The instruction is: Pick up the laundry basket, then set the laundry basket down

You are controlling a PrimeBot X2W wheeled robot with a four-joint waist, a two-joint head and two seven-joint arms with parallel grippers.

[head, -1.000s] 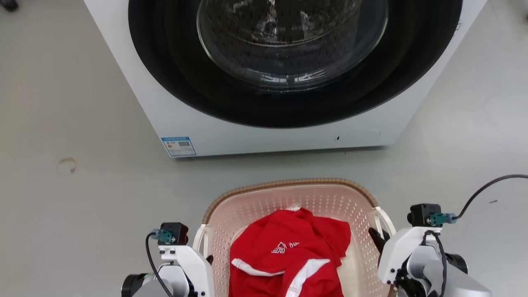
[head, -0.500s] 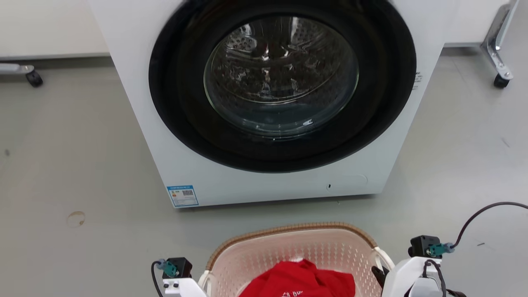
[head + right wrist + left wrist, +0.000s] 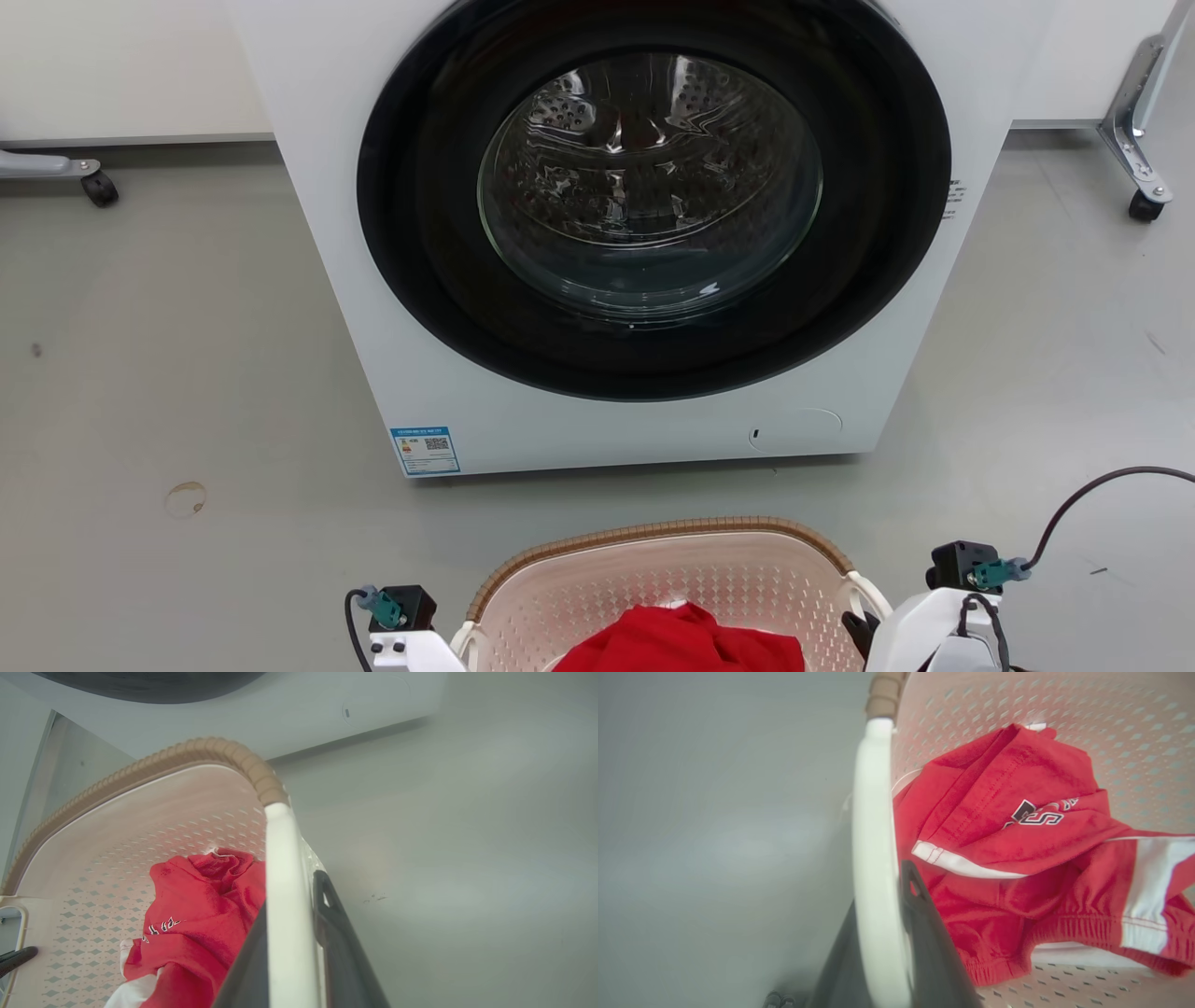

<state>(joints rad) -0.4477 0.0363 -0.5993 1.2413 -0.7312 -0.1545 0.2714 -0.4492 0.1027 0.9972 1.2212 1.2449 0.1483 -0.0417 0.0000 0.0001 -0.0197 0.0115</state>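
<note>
Head view: laundry basket cut off at 6 o'clock. Left gripper and right gripper each clench a white handle, part-hiding one finger.

The right hand clamps the laundry basket by its white handle.

Grey floor, white washer, wheeled frame leg

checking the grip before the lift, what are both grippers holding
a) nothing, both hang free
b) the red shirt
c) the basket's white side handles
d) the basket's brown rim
c: the left gripper and right gripper each pinch a white handle of the basket
</note>
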